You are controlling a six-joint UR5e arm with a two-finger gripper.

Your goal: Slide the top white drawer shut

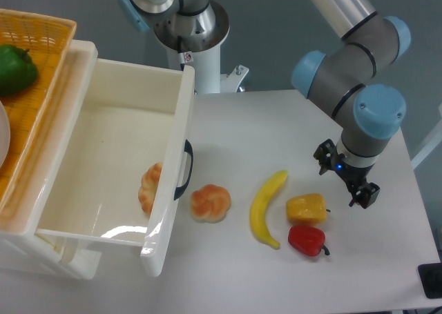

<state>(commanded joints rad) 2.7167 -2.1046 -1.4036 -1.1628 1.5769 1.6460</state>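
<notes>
Glossy white plastic top drawer (124, 131) with black curved handle (185, 169) pulled wide open at frame left, holding a bread roll (149, 188), orange woven basket (34, 100) upper left holding green pepper (15, 69), black two-finger gripper (347, 178) at right, jaws open.

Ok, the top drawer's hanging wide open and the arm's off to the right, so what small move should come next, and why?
Probably swing the gripper left toward the black handle on the front of the top white drawer. The drawer is pulled far out, and the gripper hovers beyond the yellow pepper and banana, touching nothing. Stay clear of the bun beside the handle. The jaws are open.
</notes>
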